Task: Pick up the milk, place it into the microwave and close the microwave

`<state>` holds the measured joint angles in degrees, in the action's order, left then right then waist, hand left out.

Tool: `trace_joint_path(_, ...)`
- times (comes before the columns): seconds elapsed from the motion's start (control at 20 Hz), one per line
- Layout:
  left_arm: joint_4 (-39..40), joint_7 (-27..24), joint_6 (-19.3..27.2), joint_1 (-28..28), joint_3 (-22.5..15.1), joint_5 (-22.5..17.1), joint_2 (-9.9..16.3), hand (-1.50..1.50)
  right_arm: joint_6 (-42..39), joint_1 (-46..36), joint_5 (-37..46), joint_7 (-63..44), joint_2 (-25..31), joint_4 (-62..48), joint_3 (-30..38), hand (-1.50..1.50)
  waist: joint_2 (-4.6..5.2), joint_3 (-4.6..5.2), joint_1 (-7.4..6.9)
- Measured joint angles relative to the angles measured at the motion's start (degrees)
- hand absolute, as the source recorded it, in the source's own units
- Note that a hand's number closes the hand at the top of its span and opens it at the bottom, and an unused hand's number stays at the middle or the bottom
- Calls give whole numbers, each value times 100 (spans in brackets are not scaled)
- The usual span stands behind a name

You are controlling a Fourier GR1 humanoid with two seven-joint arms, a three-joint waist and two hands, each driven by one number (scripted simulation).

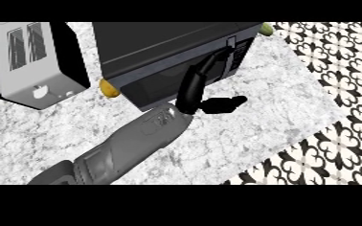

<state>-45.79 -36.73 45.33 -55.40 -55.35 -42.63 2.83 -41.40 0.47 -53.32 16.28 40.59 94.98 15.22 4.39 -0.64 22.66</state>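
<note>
Only one arm (pixel 134 143) is seen, coming up from the lower left edge of the view. Which arm it is cannot be told from this view alone. Its black hand (pixel 194 93) is held against the front of the microwave (pixel 170 48). The fingers (pixel 201 72) are kept bent and close together, and they are laid on the dark door, near the handle side. The thumb (pixel 225 103) is stuck out to the right, away from the door. Nothing is held in the hand.

The microwave is set near the back edge of the counter (pixel 247 124), and its door looks shut. The milk cannot be seen anywhere. A silver toaster (pixel 35 62) is placed at the back left corner of the counter. A small yellow thing (pixel 107 88) is seen between the toaster and the microwave. A small green thing (pixel 267 28) is seen just behind the microwave's right corner.
</note>
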Motion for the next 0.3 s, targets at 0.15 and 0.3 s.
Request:
trace_joint_path(0.15, 119, 147, 108, -144, -94, 87, -28, -150, 11, 25, -35, -21, 27, -8, 26, -150, -37, -14, -89)
trace_joint_path(0.3, 218, 279, 202, -253, -158, 136, -88, -150, 23, 48, -69, -30, 64, -13, 80, -150, -57, -15, -147)
